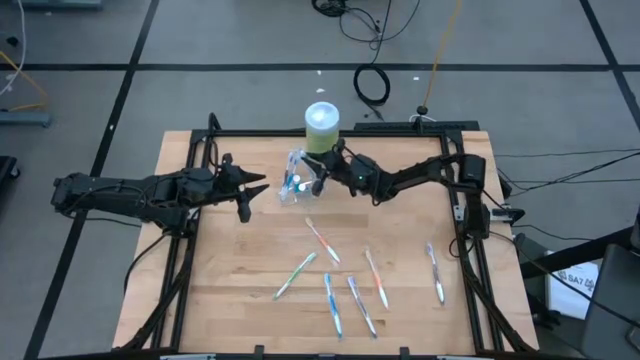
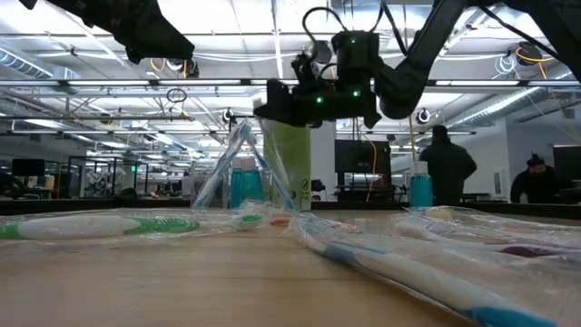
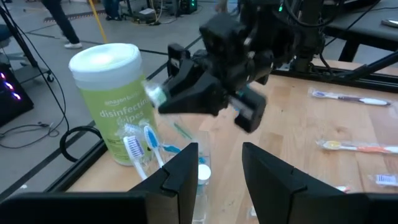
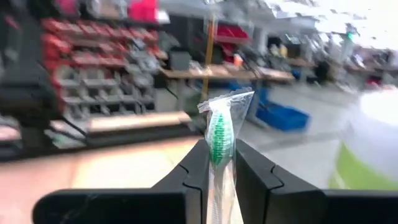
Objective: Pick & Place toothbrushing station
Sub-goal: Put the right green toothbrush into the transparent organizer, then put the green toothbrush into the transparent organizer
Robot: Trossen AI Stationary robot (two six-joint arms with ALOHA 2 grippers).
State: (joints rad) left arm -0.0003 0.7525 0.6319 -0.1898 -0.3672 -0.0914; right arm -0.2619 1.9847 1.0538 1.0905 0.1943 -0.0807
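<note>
Clamped together on a wrapped green toothbrush [image 4: 220, 134], right jaws [image 1: 322, 172], with the brush head poking up between and past the finger tips. Reached in from the far right of the desk [image 1: 240, 290], elbow bent, wrist stretched level toward the middle, jaws hanging over the clear cup [image 1: 296, 180]. Just behind those jaws, a green wipes canister [image 1: 322, 128] standing upright with its pale lid. Directly below and beside them, the cup, with blue and white toothbrushes [image 3: 140, 149] leaning out of it. Parted, left jaws [image 1: 256, 190], holding nothing, pointed at the cup from its other side, arm held out high and nearly straight from the left edge. Well in front of both jaws, six loose toothbrushes [image 1: 322, 241] scattered flat across the near half of the desk.
</note>
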